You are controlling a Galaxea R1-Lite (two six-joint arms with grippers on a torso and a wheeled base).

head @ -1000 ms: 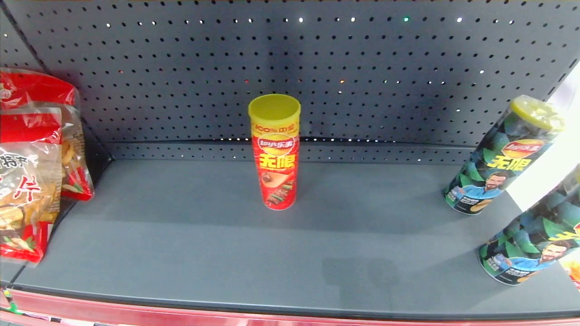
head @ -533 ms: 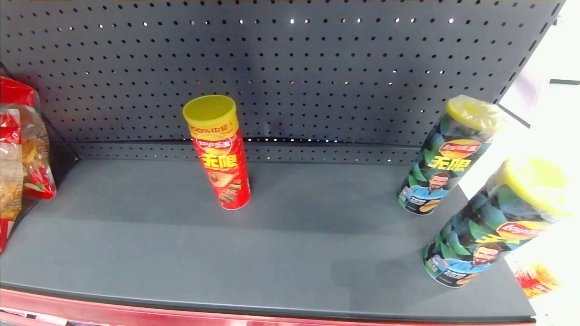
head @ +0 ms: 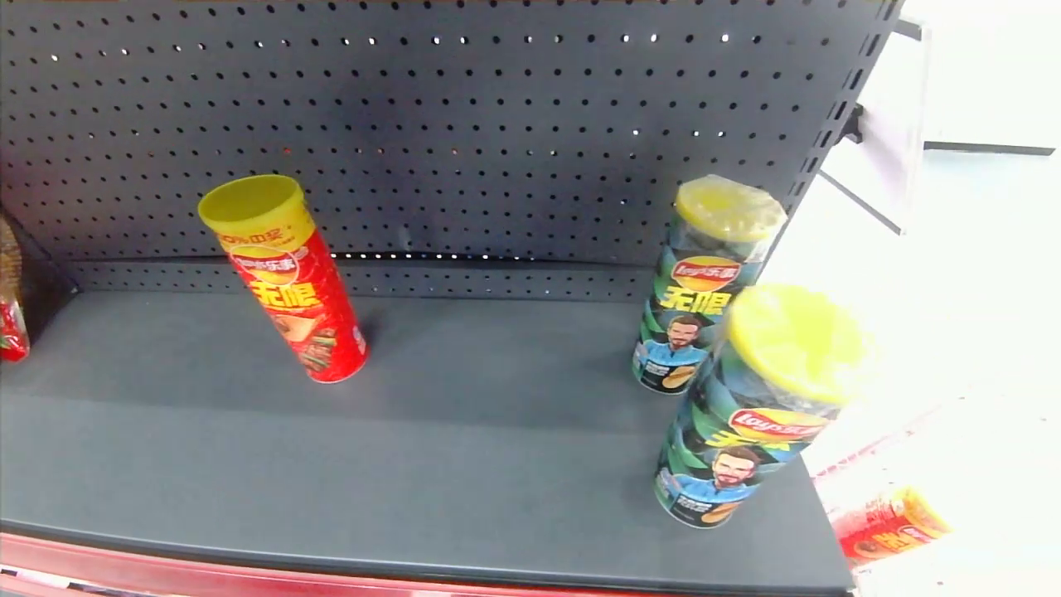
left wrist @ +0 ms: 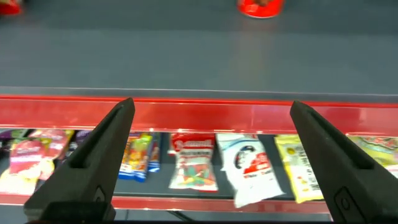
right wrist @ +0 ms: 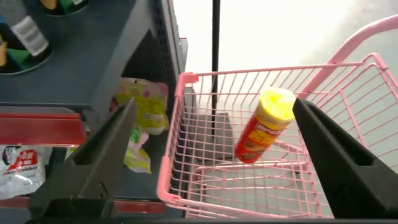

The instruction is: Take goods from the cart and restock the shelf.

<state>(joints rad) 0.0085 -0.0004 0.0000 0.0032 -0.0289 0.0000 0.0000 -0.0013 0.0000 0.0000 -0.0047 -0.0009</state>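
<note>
The shelf (head: 497, 464) was a grey deck with a pegboard (head: 497, 124) behind it. A red can (head: 286, 282) with a yellow top stood on the shelf towards its left and rear, close to the pegboard; in the head view it looked to lean left. Two green cans with yellow lids stood at the shelf's right end: the rear can (head: 704, 290) near the pegboard and the front can (head: 758, 414) near the shelf's front edge, just beside each other. The red can was well apart from both. A red bag (head: 8, 332) showed at the shelf's far left edge.

The left pincer (left wrist: 211, 104) hung in front of the shelf's red lip (left wrist: 205, 115), its two black fingers spread wide and holding nothing. Beyond it, the base of the red can (left wrist: 260, 6) showed on the deck. Under the lip, snack packs (left wrist: 193, 168) sat in a row on a lower shelf.

The right pincer (right wrist: 214, 102) was above the pink wire cart (right wrist: 249, 72), its fingers also spread wide and holding nothing. A cart can (right wrist: 264, 127), red with a yellow lid, lay tilted inside the cart's basket, apart from the fingers. The cart stood just beside the shelf's end, where a yellow-green pack (right wrist: 146, 106) sat on a lower level.
</note>
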